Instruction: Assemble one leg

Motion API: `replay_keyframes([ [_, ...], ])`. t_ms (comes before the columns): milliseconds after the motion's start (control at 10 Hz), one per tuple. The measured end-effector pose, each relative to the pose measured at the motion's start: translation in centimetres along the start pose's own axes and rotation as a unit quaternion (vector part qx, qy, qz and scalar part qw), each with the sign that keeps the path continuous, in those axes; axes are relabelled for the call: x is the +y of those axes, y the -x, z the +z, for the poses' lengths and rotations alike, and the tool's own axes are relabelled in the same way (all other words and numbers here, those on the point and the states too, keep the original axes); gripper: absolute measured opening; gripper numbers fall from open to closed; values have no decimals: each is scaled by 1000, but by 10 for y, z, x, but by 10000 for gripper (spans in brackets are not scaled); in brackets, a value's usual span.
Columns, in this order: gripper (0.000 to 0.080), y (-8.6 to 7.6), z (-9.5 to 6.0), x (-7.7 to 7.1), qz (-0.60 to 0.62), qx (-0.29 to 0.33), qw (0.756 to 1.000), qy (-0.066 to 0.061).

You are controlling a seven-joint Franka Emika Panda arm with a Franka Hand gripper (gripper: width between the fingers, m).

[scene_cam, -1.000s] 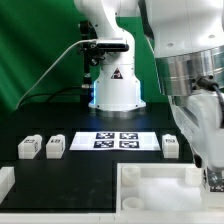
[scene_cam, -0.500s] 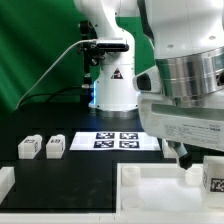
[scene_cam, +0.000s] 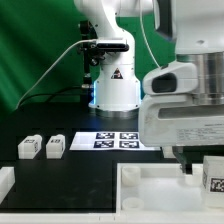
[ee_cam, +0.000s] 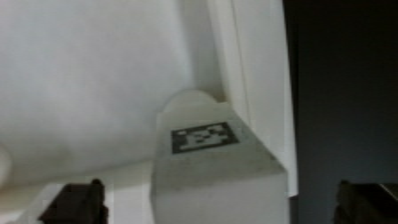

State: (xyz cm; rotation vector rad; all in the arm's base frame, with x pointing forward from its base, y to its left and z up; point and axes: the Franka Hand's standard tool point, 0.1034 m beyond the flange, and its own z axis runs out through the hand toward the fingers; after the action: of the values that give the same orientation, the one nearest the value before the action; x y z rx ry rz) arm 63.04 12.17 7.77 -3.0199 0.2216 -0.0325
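In the wrist view a white leg (ee_cam: pixel 214 160) with a square tag stands against the raised rim of the large white tray-like piece (ee_cam: pixel 89 90). My gripper (ee_cam: pixel 222 205) is open above it, with dark fingertips (ee_cam: pixel 75 202) wide apart on either side and not touching it. In the exterior view this leg (scene_cam: pixel 214 180) stands at the tray's (scene_cam: pixel 150 192) right end, below my gripper (scene_cam: pixel 186 160). Two more legs (scene_cam: pixel 28 147) (scene_cam: pixel 55 146) lie on the black table at the exterior view's left.
The marker board (scene_cam: pixel 118 140) lies mid-table in front of the robot base (scene_cam: pixel 115 90). Another white part (scene_cam: pixel 5 182) sits at the front on the exterior view's left. My wide hand hides the table behind it on the right.
My hand has risen from the tray's right end. The leg there now shows free below it, standing by the rim. The two legs on the left have not moved.
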Motion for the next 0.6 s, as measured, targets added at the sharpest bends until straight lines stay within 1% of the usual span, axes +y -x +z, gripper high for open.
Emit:
replay_keyframes([
  [100,640,0,0,1,35,-1,999,-3],
  [200,480,0,0,1,33,-1,999,-3],
  [300,301,0,0,1,35,-1,999,-3],
  [600,301,0,1,4,199,-2,980,-3],
])
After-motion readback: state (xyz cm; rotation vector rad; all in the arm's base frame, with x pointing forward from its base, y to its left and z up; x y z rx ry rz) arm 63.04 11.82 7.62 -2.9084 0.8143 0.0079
